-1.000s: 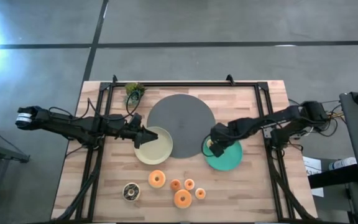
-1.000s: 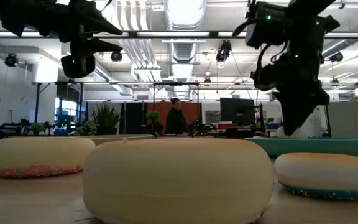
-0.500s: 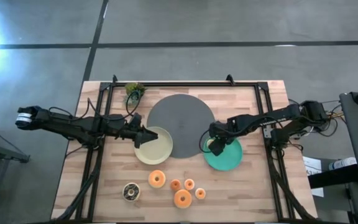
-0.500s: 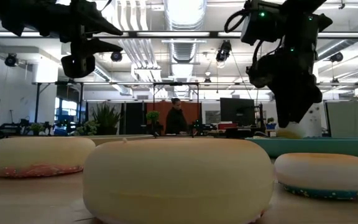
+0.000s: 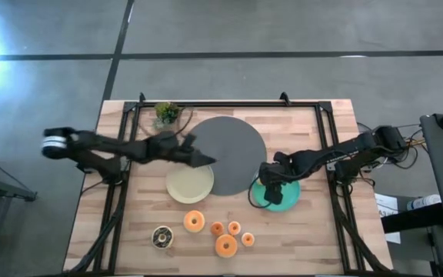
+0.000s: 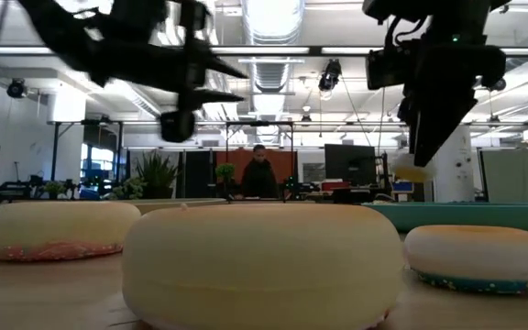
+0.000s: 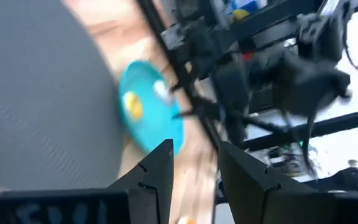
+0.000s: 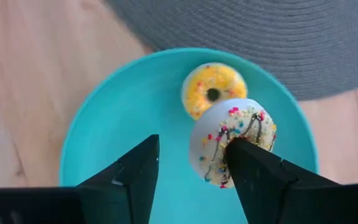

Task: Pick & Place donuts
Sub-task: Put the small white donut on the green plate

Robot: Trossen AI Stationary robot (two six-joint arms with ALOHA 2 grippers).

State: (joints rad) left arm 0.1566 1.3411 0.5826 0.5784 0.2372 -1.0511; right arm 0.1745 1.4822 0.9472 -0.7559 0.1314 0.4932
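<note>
My right gripper point(image 8: 188, 165) stands open over the teal plate point(image 8: 123, 118), which holds a yellow-frosted donut point(image 8: 213, 90). A white donut point(image 8: 229, 140) with dark drizzle and sprinkles sits tilted at one of its fingertips, and in the low view shows as a pale shape point(image 6: 411, 171) above the plate's rim. My left gripper point(image 5: 204, 160) is open and holds nothing. It hovers over the near-left edge of the dark grey disc point(image 5: 225, 150). Several orange donuts point(image 5: 226, 246) and a brown one point(image 5: 161, 237) lie flat on the table near its front edge. My right gripper comes down from above. One fingertip point(image 8: 244, 155) stands at the middle of the white donut point(image 8: 219, 134) and covers its hole, while the other finger stands clear of it. The donut is tilted, and the finger hides whether it hangs on the fingertip or is free.
A cream plate point(image 5: 189, 185) lies between the grey disc and the loose donuts. A small plant point(image 5: 166, 113) stands at the far left. Black frame rails point(image 5: 118, 192) run along both table sides. Big orange donuts point(image 6: 264, 266) fill the foreground of the low view.
My right gripper has opened over the teal plate and risen a little, with the white donut staying at one fingertip. My left gripper has swung from above the cream plate toward the table's right and far side, and now stands over the edge of the grey disc.
</note>
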